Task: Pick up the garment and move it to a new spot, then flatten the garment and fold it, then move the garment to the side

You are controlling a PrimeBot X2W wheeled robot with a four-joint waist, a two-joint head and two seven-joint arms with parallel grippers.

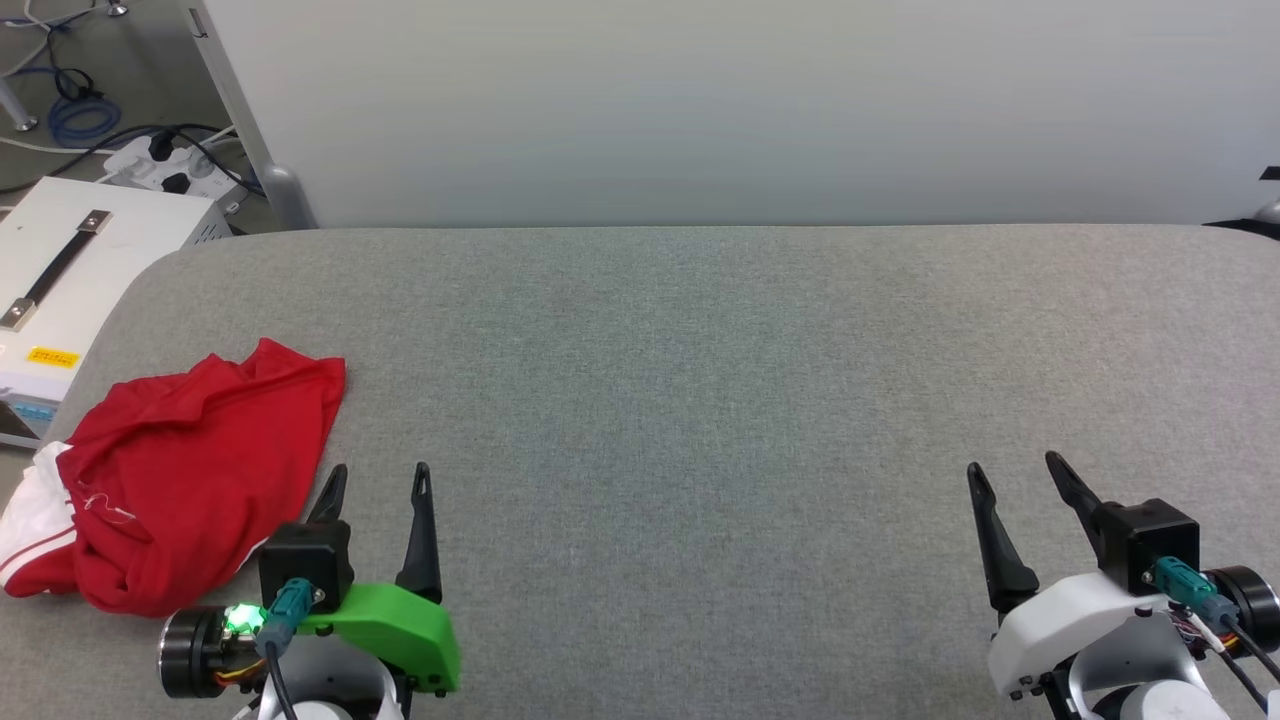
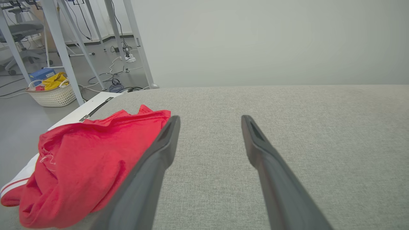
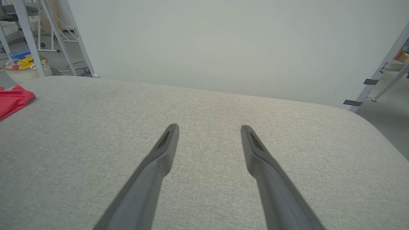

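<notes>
Your left gripper (image 1: 381, 470) has its two dark fingers (image 2: 159, 153) spread wide with nothing between them. Your right gripper (image 1: 1012, 465) is just as wide open and just as empty, and both are held well above the near part of the grey padded table (image 1: 700, 330). The step in hand looks like the first pickup, not yet begun, so make it a left-arm job. Swing the open fingers left, come down on a raised fold rather than a flat stretch, and let the tips straddle that ridge before you close, so you pinch cloth and not padding. Bite through enough layers that the bundle lifts together; a single thin layer would likely just unroll and drag. Lift it clear of the table before carrying it right toward the open middle, where there is room to spread it, and hold the right arm back until flattening calls for two corners. The garment (image 1: 190, 470) lies crumpled in a red heap at the near left of the table, just left of the left gripper. In the left wrist view its right edge runs behind the left finger, and you cannot tell whether they touch. Its white, red-striped sleeve (image 1: 35, 520) sits at the table's left edge, where it could slip off. The right gripper is well apart from it, far to the right.
</notes>
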